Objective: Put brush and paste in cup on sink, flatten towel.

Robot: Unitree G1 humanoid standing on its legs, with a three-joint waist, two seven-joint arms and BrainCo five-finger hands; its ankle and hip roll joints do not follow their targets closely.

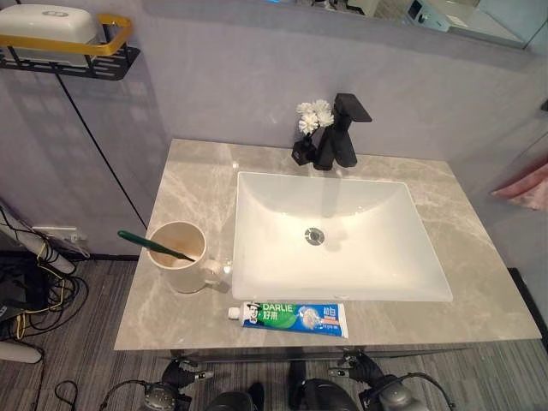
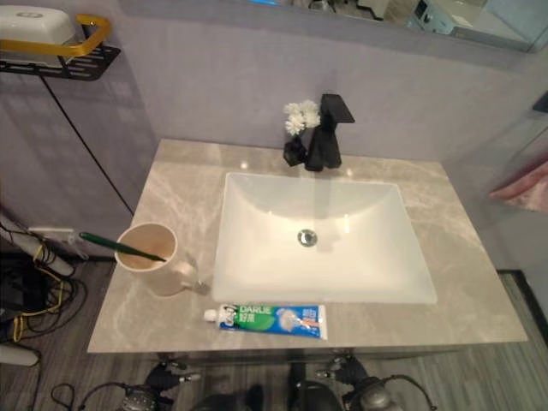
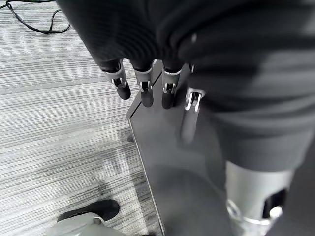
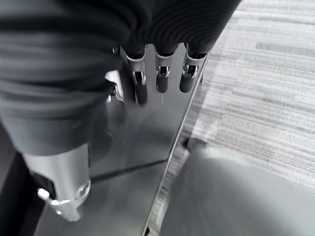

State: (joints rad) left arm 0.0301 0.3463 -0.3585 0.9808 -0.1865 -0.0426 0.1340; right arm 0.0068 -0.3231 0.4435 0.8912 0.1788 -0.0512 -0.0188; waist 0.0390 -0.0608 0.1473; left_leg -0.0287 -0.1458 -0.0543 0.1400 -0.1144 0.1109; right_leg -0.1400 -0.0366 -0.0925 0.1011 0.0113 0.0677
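A cream cup (image 1: 180, 255) stands upright on the marble counter (image 1: 193, 184), left of the white sink basin (image 1: 257, 257). A green toothbrush (image 1: 154, 245) leans in the cup, handle sticking out to the left. The blue and green toothpaste tube (image 1: 293, 316) lies flat at the counter's front edge, cap to the left. A pink towel (image 1: 524, 186) hangs at the far right. My left hand (image 3: 146, 91) and right hand (image 4: 161, 78) hang low beside a dark cabinet panel (image 3: 170, 164), fingers straight, holding nothing.
A black faucet (image 1: 341, 130) and a small vase of white flowers (image 1: 312, 116) stand behind the basin. A black wall shelf with a yellow rail (image 1: 73, 43) carries a white box at the upper left. Cables and a power strip (image 1: 56, 235) lie on the floor left.
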